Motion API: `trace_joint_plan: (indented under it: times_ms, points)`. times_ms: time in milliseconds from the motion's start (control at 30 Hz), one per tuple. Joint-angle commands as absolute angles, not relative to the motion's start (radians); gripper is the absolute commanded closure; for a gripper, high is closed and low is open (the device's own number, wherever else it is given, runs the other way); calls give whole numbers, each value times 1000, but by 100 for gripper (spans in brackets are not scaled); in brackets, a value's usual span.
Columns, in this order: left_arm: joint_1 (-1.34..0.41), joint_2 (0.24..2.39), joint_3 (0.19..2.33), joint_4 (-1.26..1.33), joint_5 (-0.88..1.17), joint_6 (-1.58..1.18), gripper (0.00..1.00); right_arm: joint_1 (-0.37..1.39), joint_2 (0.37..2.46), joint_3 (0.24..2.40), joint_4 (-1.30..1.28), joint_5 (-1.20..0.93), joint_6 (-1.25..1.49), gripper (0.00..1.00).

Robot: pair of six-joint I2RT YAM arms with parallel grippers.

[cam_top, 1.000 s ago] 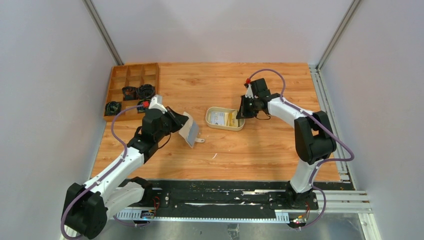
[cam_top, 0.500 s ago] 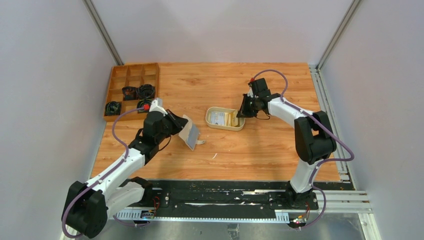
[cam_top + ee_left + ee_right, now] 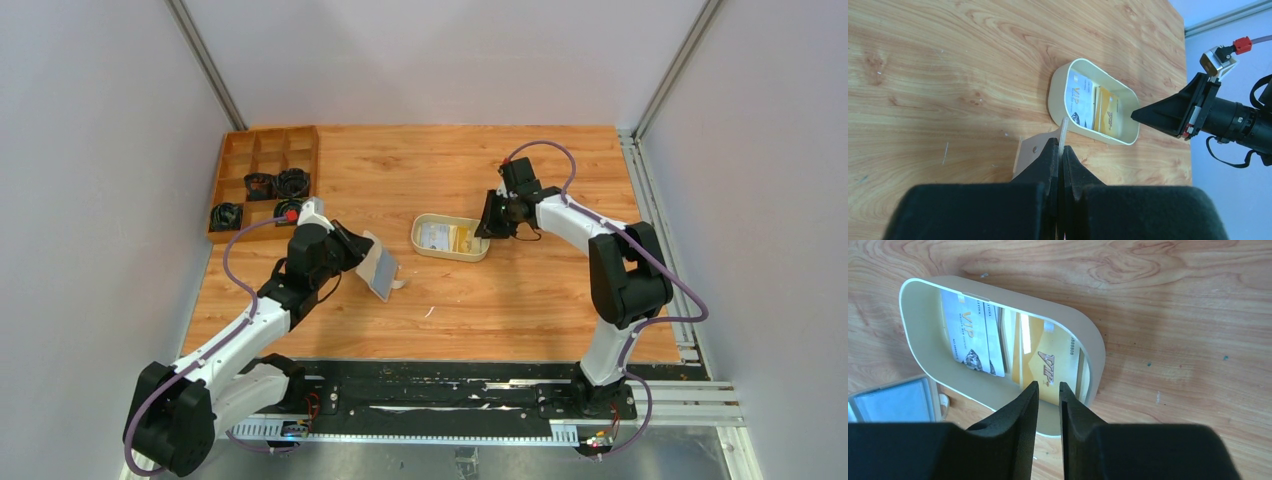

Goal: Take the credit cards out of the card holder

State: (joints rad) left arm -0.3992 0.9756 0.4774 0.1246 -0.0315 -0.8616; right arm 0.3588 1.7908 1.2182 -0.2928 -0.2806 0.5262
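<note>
Left end effector (image 3: 1059, 150) clamped tight on the cream card holder (image 3: 380, 268), held tilted over the worktop (image 3: 520, 300), right end effector (image 3: 1048, 390) slightly parted, gripping nothing, above the oval tray (image 3: 918, 330), white and yellow credit cards (image 3: 973, 335) lying inside

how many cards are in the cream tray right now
2 clearly show: a whitish card on the left of the tray, a yellow card on the right; overlapping edges suggest more underneath.
</note>
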Motion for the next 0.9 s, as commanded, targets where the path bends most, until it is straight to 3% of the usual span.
trace_joint_plan:
  times_ms: [0,300,500,733,867]
  points:
    - [-391,971,474,116,-61,-834,100,347,1769,1240,-342,-230,510,71]
    - [-391,973,491,96,-63,-818,100,439,1762,1356,-391,-152,434,58]
    - [-391,983,494,92,-63,-818,100,534,1854,1446,-385,-182,438,59]
    - [-391,976,496,73,-67,-811,100,554,1951,1444,-317,-211,517,88]
    - [-391,975,495,67,-70,-806,100,554,1985,1450,-309,-186,519,99]
